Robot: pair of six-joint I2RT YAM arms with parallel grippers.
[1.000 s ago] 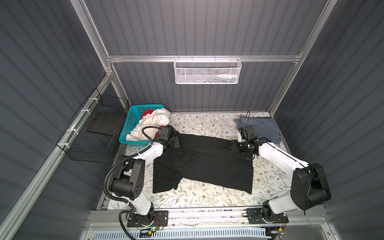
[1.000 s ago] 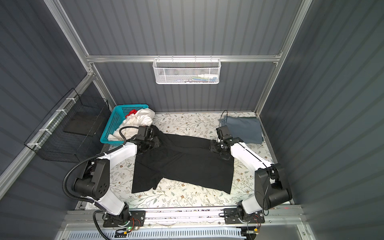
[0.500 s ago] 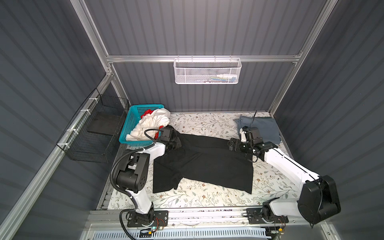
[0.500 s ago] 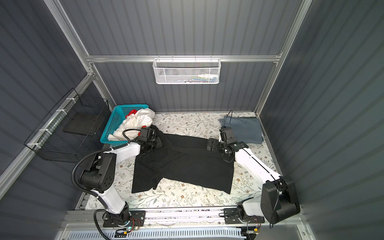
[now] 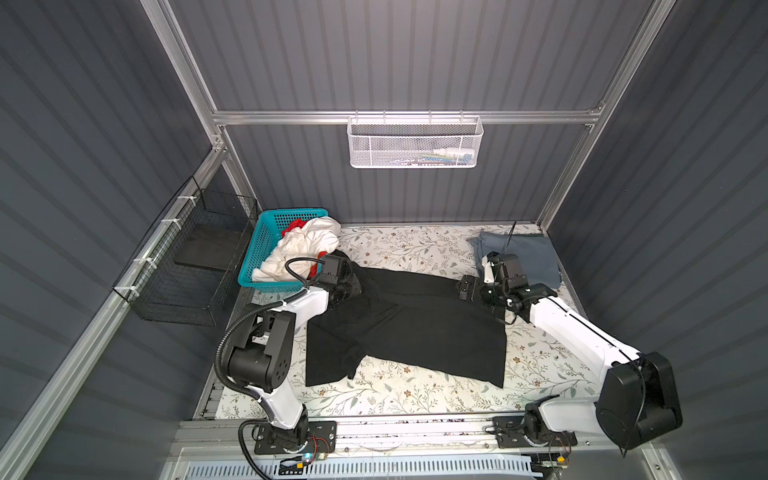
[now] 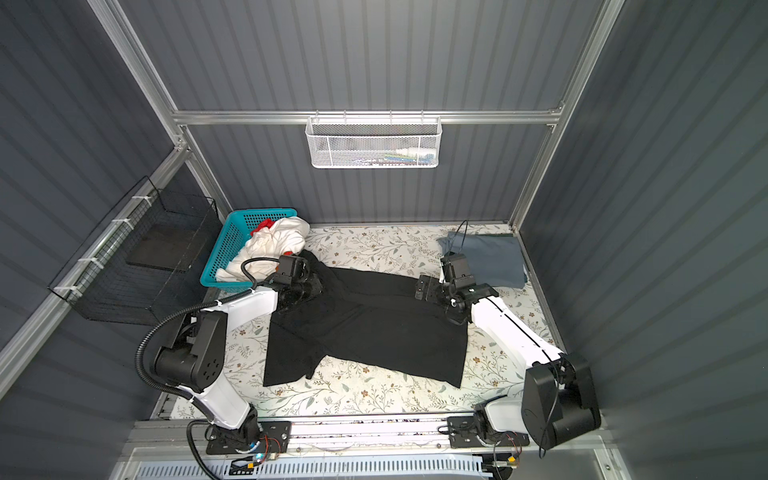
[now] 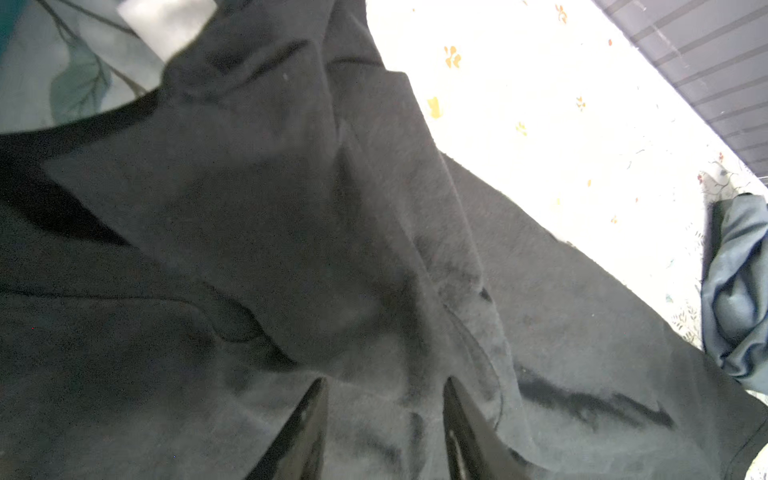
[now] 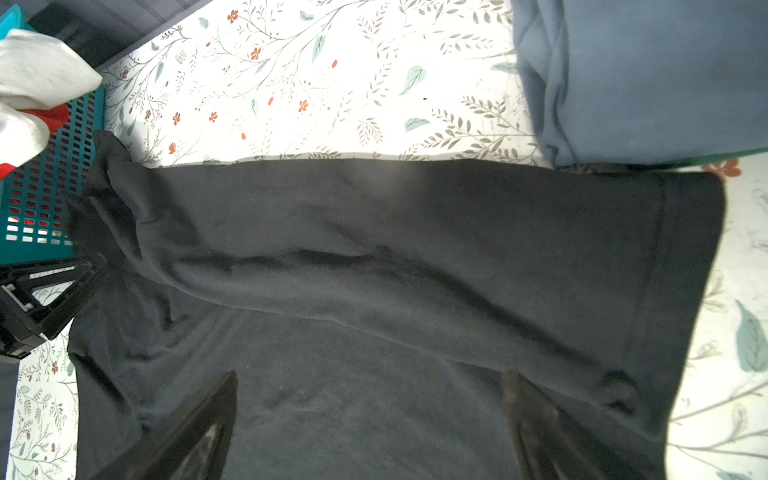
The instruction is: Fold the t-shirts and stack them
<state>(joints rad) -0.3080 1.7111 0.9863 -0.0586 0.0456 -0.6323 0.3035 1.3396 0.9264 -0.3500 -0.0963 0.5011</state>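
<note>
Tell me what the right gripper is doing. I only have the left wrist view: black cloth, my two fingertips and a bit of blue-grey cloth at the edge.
Observer: The right gripper is open, its jaws wide apart over the black t-shirt, and it grips nothing.
Operator: And what is waiting to be folded after this one?
Observer: A white t-shirt is heaped in the teal basket and spills over its rim, with a red t-shirt peeking out from under it.
</note>
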